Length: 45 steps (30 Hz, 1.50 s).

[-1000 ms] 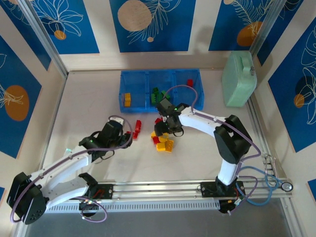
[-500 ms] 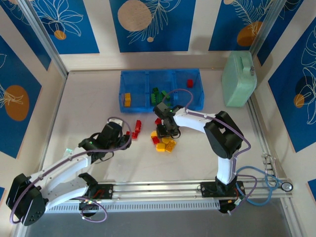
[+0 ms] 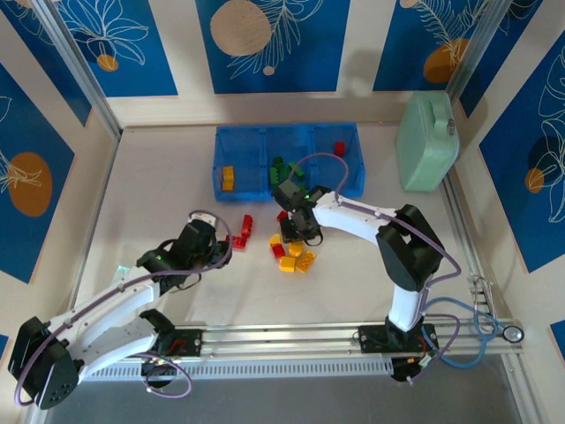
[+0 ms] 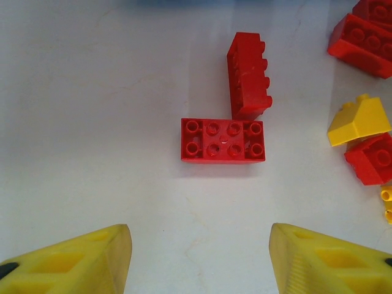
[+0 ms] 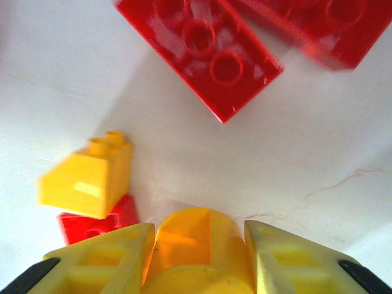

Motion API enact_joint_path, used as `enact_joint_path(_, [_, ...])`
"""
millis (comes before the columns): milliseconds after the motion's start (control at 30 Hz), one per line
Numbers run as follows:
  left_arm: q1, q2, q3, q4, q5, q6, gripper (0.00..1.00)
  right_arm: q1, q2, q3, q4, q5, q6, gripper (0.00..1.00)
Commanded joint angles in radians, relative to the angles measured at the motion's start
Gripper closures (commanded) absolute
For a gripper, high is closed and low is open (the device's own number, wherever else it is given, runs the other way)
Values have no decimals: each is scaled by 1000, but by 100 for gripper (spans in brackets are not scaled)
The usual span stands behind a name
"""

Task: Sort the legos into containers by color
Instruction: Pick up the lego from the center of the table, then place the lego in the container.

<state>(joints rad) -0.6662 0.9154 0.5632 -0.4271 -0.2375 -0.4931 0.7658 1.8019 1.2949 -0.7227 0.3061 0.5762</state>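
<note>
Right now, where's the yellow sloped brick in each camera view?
Top external: yellow sloped brick, just left of the right hand, which grips a rounded yellow piece.
Left wrist: far right edge.
Right wrist: lower left.
Shared landmark: the small red brick beside it.

The top external camera sits high over the table's (image 3: 159,177) near side. It is tilted down and forward and takes in everything from the rail (image 3: 291,334) at the front edge to the blue tray (image 3: 265,129) and mint-green case (image 3: 427,141) at the far side. The left wrist camera looks down at a slant from close by. The left gripper (image 4: 199,257), spread wide, frames the bottom corners, and a flat red brick (image 4: 222,139) lies near centre. The right wrist camera is even nearer, almost on the tabletop, with the right gripper (image 5: 199,236) closed around a yellow-orange piece (image 5: 196,254) at the lower edge. All three views share the loose red and yellow bricks (image 3: 291,252) mid-table.
</note>
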Motion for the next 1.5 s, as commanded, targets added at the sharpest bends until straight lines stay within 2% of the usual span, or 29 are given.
enact_joint_path(0, [-7, -59, -30, -2, -17, -8, 39, 4, -54, 90, -40, 30, -21, 71])
enact_joint_path(200, [-6, -168, -79, 1, -11, -30, 40, 2, 49, 334, -87, 22, -76, 71])
enact_joint_path(500, [-6, -265, -104, -115, -8, -37, 40, -21, 377, 870, -181, -20, -160, 71])
enact_joint_path(700, [-7, -301, -115, -135, 14, -39, 40, -37, 611, 1220, -240, -28, -232, 71])
enact_joint_path(833, [-7, -297, -107, -145, 21, -25, 40, -42, 700, 1345, -231, -16, -265, 70])
enact_joint_path(967, [-11, -277, -91, -131, 43, -19, 39, -64, 728, 1382, -199, -13, -272, 68])
enact_joint_path(1000, [-14, -269, -85, -128, 48, -17, 39, -67, 729, 1381, -192, -12, -274, 67])
enact_joint_path(1033, [-18, -258, -76, -125, 49, -13, 39, -69, 728, 1382, -186, -12, -276, 61])
enact_joint_path(1067, [-23, -246, -65, -124, 48, -10, 39, -72, 725, 1387, -185, -17, -274, 49])
enact_joint_path(1100, [-28, -232, -54, -123, 47, -6, 39, -72, 721, 1397, -196, -18, -273, 32])
enact_joint_path(1133, [-31, -219, -42, -121, 47, -2, 39, -72, 714, 1402, -205, -7, -275, 19])
enact_joint_path(1167, [-38, -202, -27, -118, 46, 2, 39, -70, 698, 1401, -210, 10, -278, 13])
enact_joint_path(1300, [-79, -124, 21, -83, 38, 16, 39, -62, 600, 1358, -214, 18, -286, 11])
enact_joint_path(1467, [-137, 43, 107, -23, 44, 56, 37, -51, 404, 1183, -183, 1, -291, 11])
